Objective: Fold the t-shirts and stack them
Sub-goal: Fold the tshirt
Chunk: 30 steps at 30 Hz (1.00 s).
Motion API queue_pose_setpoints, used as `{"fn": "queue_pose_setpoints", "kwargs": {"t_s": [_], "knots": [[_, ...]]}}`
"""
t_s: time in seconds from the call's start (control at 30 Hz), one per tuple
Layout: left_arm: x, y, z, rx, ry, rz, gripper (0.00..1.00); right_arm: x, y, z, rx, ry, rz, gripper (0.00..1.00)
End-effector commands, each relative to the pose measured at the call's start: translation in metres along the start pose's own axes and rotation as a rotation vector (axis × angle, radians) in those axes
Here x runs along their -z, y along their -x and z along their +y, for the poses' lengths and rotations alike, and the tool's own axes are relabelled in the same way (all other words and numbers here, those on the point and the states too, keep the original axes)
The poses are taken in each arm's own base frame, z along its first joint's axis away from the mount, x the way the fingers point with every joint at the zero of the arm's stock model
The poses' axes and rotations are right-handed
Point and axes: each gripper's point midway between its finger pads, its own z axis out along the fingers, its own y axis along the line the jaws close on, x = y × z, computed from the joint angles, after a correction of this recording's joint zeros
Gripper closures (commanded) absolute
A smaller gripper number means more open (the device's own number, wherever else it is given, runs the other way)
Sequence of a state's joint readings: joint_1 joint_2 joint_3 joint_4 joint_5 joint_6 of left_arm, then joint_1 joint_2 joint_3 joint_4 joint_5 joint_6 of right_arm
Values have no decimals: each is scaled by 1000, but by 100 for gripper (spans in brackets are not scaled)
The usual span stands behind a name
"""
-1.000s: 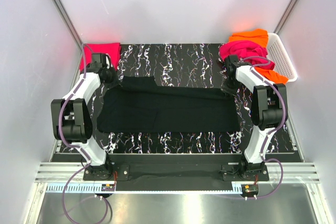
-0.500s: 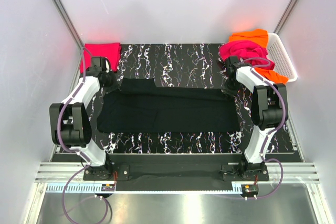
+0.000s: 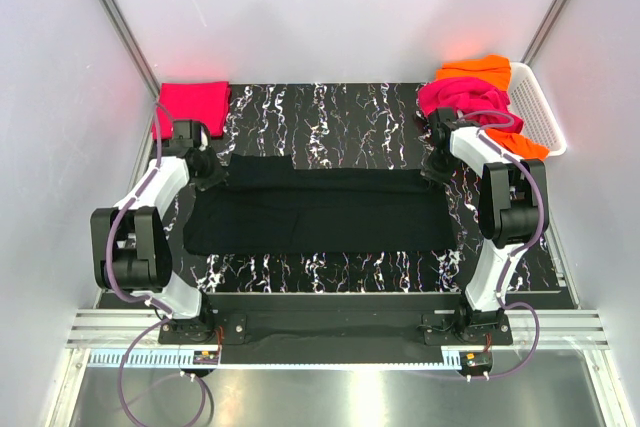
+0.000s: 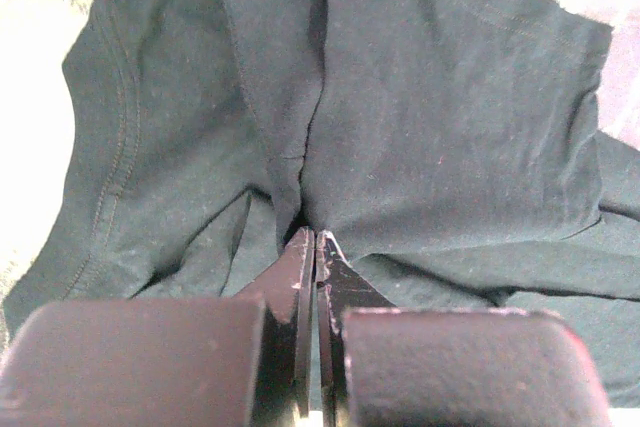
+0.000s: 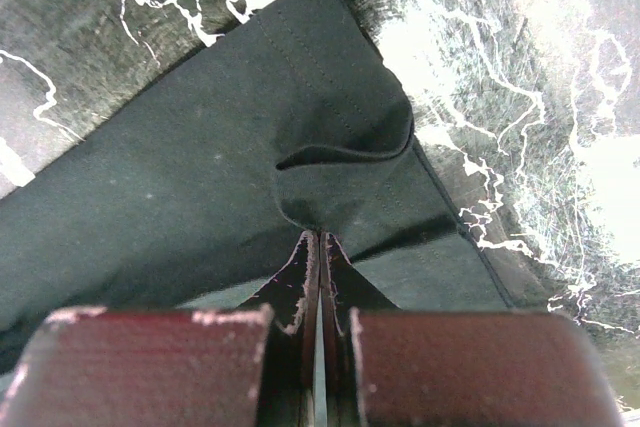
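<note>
The marbled table (image 3: 340,112) carries the black t-shirt (image 3: 320,212) spread wide across its centre, apparently halved lengthwise. At 2 o'clock, the white basket (image 3: 543,112) holds the magenta t-shirt (image 3: 455,95) and the orange t-shirt (image 3: 475,67) in a heap. At 10 o'clock, the red-pink t-shirt (image 3: 190,102) lies folded. The left gripper (image 4: 315,239) and right gripper (image 5: 318,239) are each closed tight, pinching the black cloth's far corners. I judge 1 shirt done, 1 mid-fold and 2 untouched.
</note>
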<state>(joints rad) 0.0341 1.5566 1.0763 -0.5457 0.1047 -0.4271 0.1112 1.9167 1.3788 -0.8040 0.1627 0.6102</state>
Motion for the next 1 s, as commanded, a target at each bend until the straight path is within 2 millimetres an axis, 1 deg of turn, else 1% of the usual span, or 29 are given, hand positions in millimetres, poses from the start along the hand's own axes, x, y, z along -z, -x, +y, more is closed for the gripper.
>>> {"fn": "queue_pose_setpoints", "kwargs": {"t_s": [0.0,0.03,0.1,0.13,0.17,0.2,0.23,0.27,0.3,0.33,0.37,0.4,0.43,0.47,0.5,0.53,0.57,0.6,0.63,0.67,0.7,0.73,0.77,0.8,0.83,0.87,0.9,0.93,0.97], "knots": [[3,6,4,15,13,-32,100,-4,-1,-2,13,2,4,100],[1,5,4,19,13,-27,100,-6,-3,-2,14,-1,12,100],[-1,2,5,21,11,-16,100,-5,-5,0,16,12,24,95],[-3,0,5,22,9,-5,100,-4,-7,1,27,21,30,89],[-4,-2,6,27,13,4,100,-1,-9,3,32,41,44,76],[-4,-2,7,30,9,11,97,3,-11,6,42,63,53,71],[-2,-2,5,29,-8,17,89,13,-10,9,78,95,50,66],[0,-4,6,27,-4,24,86,24,-11,16,103,149,58,61],[3,-3,6,24,-6,22,82,36,-9,22,127,194,47,48],[10,1,5,18,-14,5,78,56,-2,27,160,255,2,44],[15,4,5,12,-11,-7,65,70,-3,37,180,330,4,39],[18,6,5,6,-8,-16,56,82,2,48,202,403,-28,31],[24,11,4,-1,-12,-36,53,96,6,58,228,476,-56,28],[27,14,3,0,-21,-45,49,107,1,76,242,588,-35,25],[30,19,0,-3,-32,-55,47,117,10,94,250,681,-73,23],[31,27,-7,-13,-59,-67,45,112,7,108,237,728,-34,21],[29,34,-12,-21,-81,-79,43,117,1,124,250,806,10,21],[27,41,-19,-31,-111,-80,39,128,3,146,278,869,4,20],[20,51,-31,-44,-162,-59,38,112,-3,160,264,875,68,20],[17,58,-37,-47,-188,-53,38,126,-2,179,285,945,84,19],[13,64,-41,-56,-208,-46,38,130,-10,199,314,992,97,19],[4,73,-50,-61,-242,-27,38,116,-17,213,309,997,147,17],[-1,76,-52,-59,-249,-16,38,132,-14,233,338,1051,136,16],[-6,79,-54,-55,-257,-6,37,133,-16,246,352,1074,143,16],[-16,83,-58,-41,-284,18,34,119,-33,261,361,1085,214,16],[-22,83,-59,-34,-291,32,34,130,-27,277,372,1123,201,16],[-28,84,-59,-27,-291,42,34,127,-29,286,371,1136,215,16],[-38,86,-56,-21,-280,53,34,108,-39,296,355,1119,265,16],[-44,85,-53,-18,-266,59,34,113,-35,307,361,1140,254,15]]}}
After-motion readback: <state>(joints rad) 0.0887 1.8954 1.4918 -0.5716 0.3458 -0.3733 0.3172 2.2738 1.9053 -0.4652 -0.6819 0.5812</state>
